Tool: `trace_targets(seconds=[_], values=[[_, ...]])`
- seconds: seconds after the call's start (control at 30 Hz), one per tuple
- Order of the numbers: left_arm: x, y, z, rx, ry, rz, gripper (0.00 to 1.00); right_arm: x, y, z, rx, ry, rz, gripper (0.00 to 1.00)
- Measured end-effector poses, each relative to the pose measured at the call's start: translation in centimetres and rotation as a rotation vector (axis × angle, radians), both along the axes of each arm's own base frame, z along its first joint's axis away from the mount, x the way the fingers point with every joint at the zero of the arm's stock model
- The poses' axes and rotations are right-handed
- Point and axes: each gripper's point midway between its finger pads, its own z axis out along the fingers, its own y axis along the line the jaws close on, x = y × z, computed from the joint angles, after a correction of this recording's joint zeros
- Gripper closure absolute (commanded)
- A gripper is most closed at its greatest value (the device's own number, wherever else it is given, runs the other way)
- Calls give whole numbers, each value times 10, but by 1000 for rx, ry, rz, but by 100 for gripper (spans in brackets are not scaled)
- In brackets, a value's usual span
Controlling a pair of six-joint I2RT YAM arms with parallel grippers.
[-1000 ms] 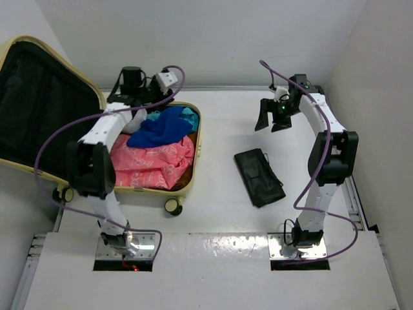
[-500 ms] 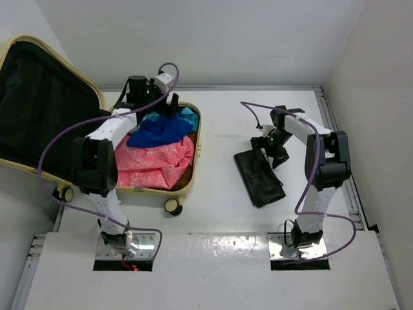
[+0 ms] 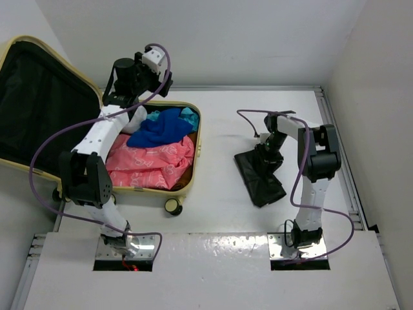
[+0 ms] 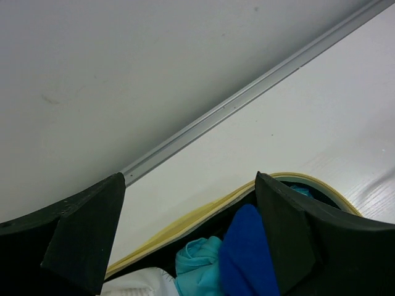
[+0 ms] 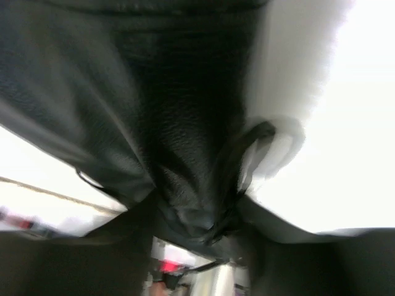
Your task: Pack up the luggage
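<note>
The luggage (image 3: 197, 139) lies open at the left, a pale yellow shell with its black-lined lid (image 3: 39, 97) raised. Inside are a pink garment (image 3: 151, 161), a blue garment (image 3: 161, 129) and a white cloth (image 3: 137, 118). My left gripper (image 3: 160, 74) hangs open and empty above the case's far rim; its wrist view shows the yellow rim (image 4: 185, 225), the blue garment (image 4: 247, 253) and a teal cloth (image 4: 197, 262) below. My right gripper (image 3: 268, 150) is down on a black folded garment (image 3: 261, 177) on the table. The black fabric (image 5: 179, 123) is bunched between that gripper's (image 5: 197, 216) fingers.
A metal rail (image 4: 247, 95) runs along the table's far edge below the back wall. The case's wheel (image 3: 171, 206) juts toward the arm bases. White table surface (image 3: 219, 129) separates the luggage from the black garment. A side wall (image 3: 381, 97) stands at the right.
The left gripper opened, then rose higher above the case's far rim. The right arm dropped from the far right onto the black garment and its jaws closed on the fabric.
</note>
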Motion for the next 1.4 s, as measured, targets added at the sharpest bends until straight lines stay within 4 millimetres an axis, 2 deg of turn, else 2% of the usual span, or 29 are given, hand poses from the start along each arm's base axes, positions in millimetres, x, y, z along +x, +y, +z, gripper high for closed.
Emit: trace_targets(seconds=[0.13,0.23,0.33,0.4,0.43,0.5,0.57,0.6,0.67,0.73,0.77,0.83,0.9,0.97,1.03,1.13,1.17,1.23,1.4], values=[[1,7,3,11,-7,36,9,2,7,8,43,11,8,99],[-2,13,13,11,-27,64,9,12,23,17,143,-18,24,100],[-8,23,30,0,-61,111,8,43,45,43,273,-132,56,100],[-13,35,45,-20,-83,159,8,76,63,76,359,-254,87,100],[-15,42,51,-33,-91,185,9,96,76,100,411,-330,103,100],[-17,61,63,-63,-95,250,14,140,98,155,479,-521,136,100],[-18,83,77,-118,-87,327,16,177,128,221,580,-743,176,100],[-19,100,88,-154,-91,381,18,188,144,252,635,-846,199,100],[-22,117,103,-191,-115,443,18,192,175,295,740,-964,226,100],[-31,137,115,-218,-139,519,18,187,203,313,829,-999,241,100],[-37,144,122,-225,-154,549,18,185,218,315,868,-994,236,100],[-50,158,138,-232,-194,609,19,187,249,305,938,-948,214,100],[-62,170,156,-218,-240,661,20,190,279,281,985,-875,173,100],[-75,184,177,-184,-295,726,20,195,305,245,1007,-774,115,100],[-90,205,200,-135,-352,810,22,197,323,202,995,-667,53,100],[-119,243,230,-52,-409,965,22,193,339,141,939,-531,-36,100],[-129,254,238,-30,-420,1014,22,193,342,130,928,-505,-56,100],[-151,276,255,-3,-447,1105,22,196,343,119,914,-481,-90,100],[-206,330,289,18,-530,1327,22,195,344,122,909,-466,-96,100]])
